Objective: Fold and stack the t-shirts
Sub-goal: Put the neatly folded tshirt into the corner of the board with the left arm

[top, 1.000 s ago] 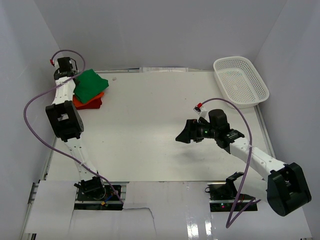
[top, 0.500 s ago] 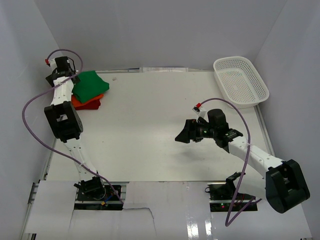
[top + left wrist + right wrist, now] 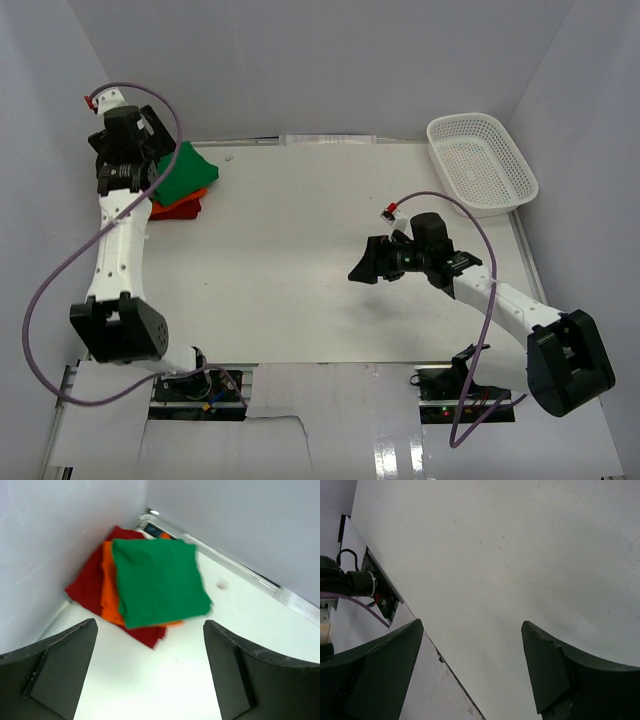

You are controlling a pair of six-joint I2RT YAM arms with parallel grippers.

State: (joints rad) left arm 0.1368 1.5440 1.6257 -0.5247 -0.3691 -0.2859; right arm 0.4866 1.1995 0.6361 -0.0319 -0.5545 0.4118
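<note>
Three folded t-shirts lie stacked in the back left corner: bright green (image 3: pixel 186 166) (image 3: pixel 157 582) on top, orange (image 3: pixel 190 193) (image 3: pixel 110 600) under it, dark red (image 3: pixel 180 209) (image 3: pixel 87 582) at the bottom. My left gripper (image 3: pixel 133 160) (image 3: pixel 150 645) hangs open well above and beside the stack, with nothing between its fingers. My right gripper (image 3: pixel 366 264) (image 3: pixel 471 630) hovers open over bare table right of centre, also holding nothing.
A white mesh basket (image 3: pixel 482 162) stands at the back right corner. The side wall runs close along the left of the stack (image 3: pixel 45 555). The table's near edge and the arm base wiring (image 3: pixel 360 585) show below my right gripper.
My left gripper has opened and drawn up and back from the green t-shirt, which stays on the stack. The left arm has lifted and drawn its elbow back. The right arm has barely moved.
</note>
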